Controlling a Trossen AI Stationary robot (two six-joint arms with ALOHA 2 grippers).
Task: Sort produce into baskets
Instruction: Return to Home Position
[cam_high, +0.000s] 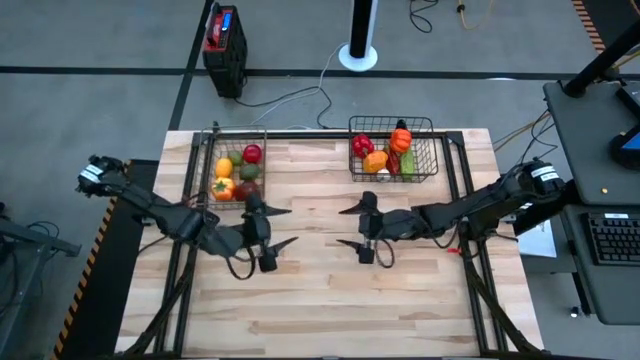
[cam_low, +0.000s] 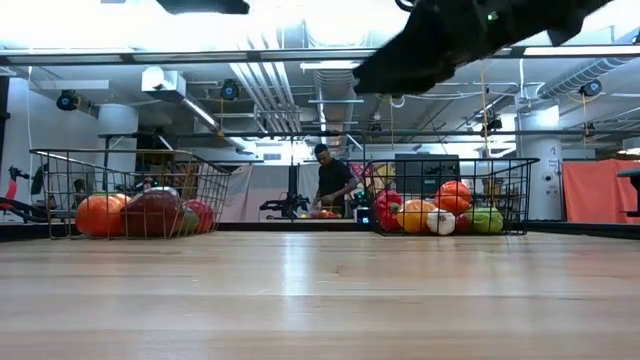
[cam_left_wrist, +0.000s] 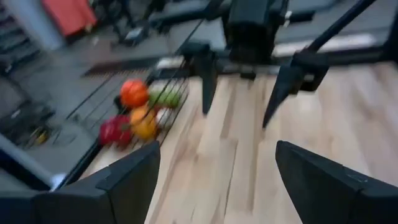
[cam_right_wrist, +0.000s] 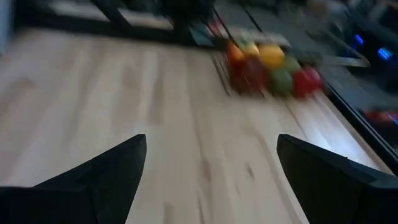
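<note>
left hand (cam_high: 272, 227) and right hand (cam_high: 352, 227) both gape wide and empty, facing each other over the bare middle of the worktop (cam_high: 320, 300), while produce (cam_high: 375, 160) sits in the left basket (cam_high: 215, 150) and right basket (cam_high: 426, 150) at its far edge.

Table (cam_high: 320, 290) is seen as light wood, plank-striped. Left basket (cam_high: 207, 160) & right basket (cam_high: 437, 150) are shown as black wire grid. Held in left: yellow pc (cam_high: 224, 167), red pc (cam_high: 252, 153), dk maroon pc (cam_low: 152, 212). In right: orange pc (cam_high: 401, 138), green pc (cam_high: 408, 165), white pc (cam_low: 441, 222). Left arm (cam_high: 150, 205) & right arm (cam_high: 480, 205) are finished black. Far box (cam_high: 224, 40) is topped w/ red, rest black.
</note>
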